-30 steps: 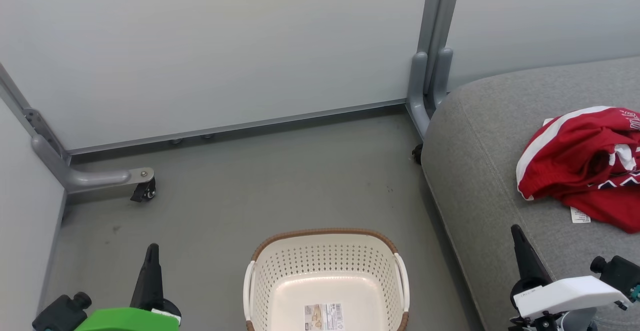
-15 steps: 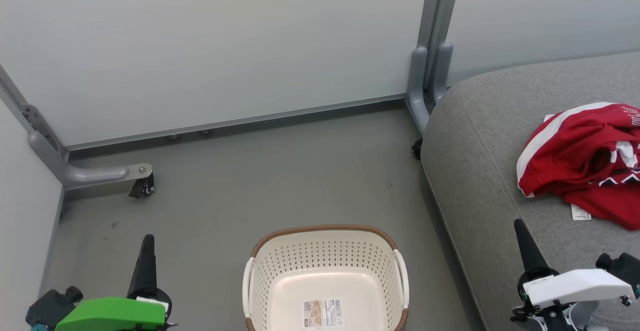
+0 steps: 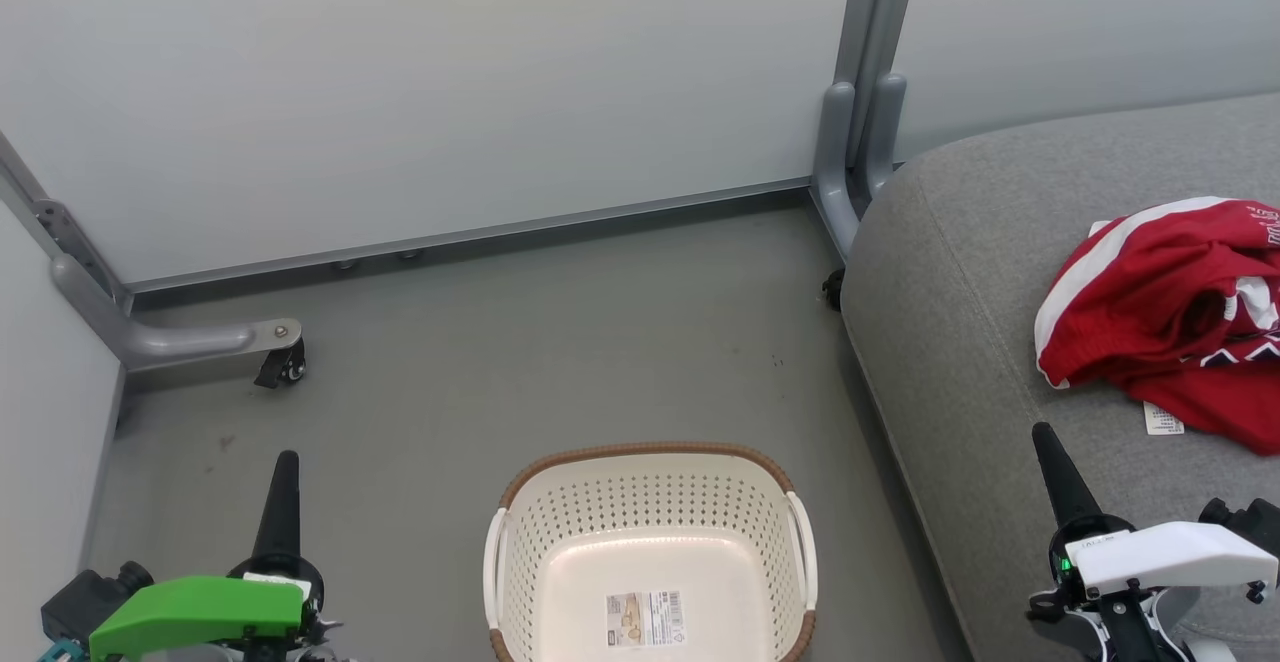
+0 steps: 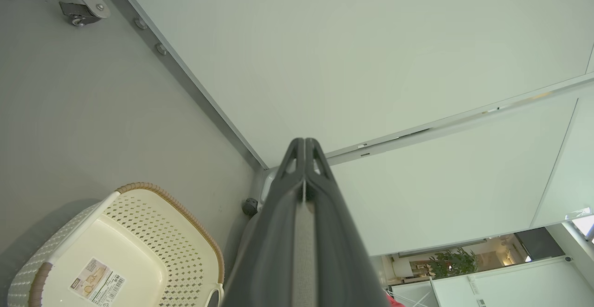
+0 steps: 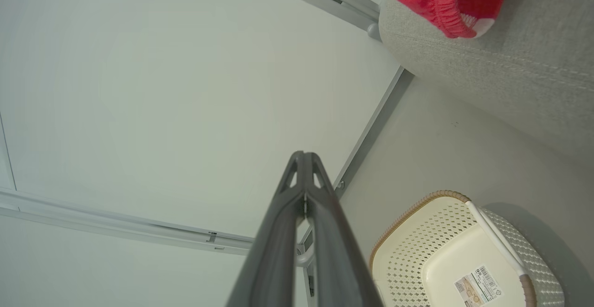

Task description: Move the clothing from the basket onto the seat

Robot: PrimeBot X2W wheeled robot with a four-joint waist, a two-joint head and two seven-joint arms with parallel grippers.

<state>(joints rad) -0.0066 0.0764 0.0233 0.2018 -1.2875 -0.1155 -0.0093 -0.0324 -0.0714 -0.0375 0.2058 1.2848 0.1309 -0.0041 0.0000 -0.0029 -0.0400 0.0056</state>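
Pale partition wall (image 3: pixel 450 92) closes off the back, with grey floor (image 3: pixel 500 362) in front of it. Grey seat (image 3: pixel 960 272) takes the right side, its rounded corner close to the partition post.

White basket (image 3: pixel 640 452) stands on the floor between the two arms, just beside the seat's edge. It was likely set there so either arm can reach in and the carry across is short. No garment lies in it.

Red clothing (image 3: pixel 1150 312) lies in a crumpled heap on the seat, well back from the edge, with white trim showing. It looks dropped loosely, not folded. Judged from this, the move looks done.

Left pincer (image 3: pixel 283 464) sits low at the left over the floor, fingers pressed together, holding nothing. Right pincer (image 3: pixel 1045 437) sits low at the right over the seat's front, likewise closed on nothing and short of the clothing. Both point up and away, a resting pose by the look of it.

Sticker (image 3: pixel 646 618) lies flat on the basket's bottom.
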